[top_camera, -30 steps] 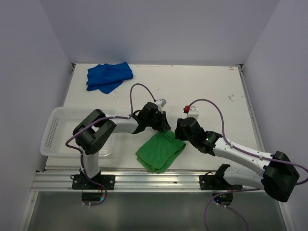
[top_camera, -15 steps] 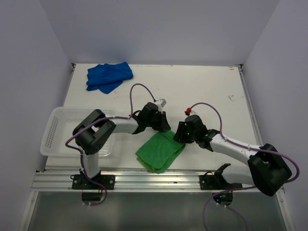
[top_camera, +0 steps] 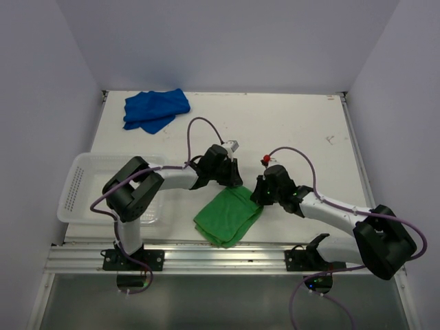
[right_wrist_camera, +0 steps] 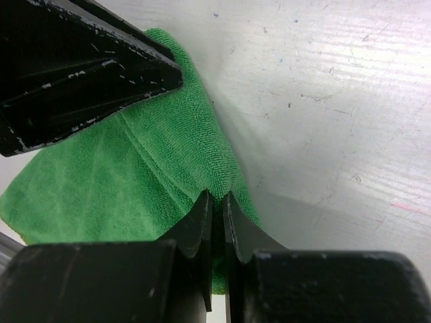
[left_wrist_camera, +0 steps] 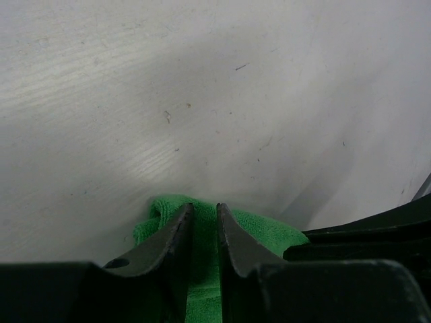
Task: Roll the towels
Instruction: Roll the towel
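Note:
The green towel lies folded on the white table near the front edge. My left gripper is at the towel's far corner, its jaws slightly open, with green cloth showing in the narrow gap between the fingers. My right gripper is at the towel's right corner, shut on a pinch of its edge. In the right wrist view the left gripper's dark fingers show at the upper left, above the towel. The blue towel lies crumpled at the far left of the table.
A white perforated basket stands at the left edge, beside the left arm's base. A metal rail runs along the near edge. Side walls close in the table on the left and right.
My right gripper came down on the green towel's right corner and closed on its edge. The left gripper stayed at the far corner, still slightly open.

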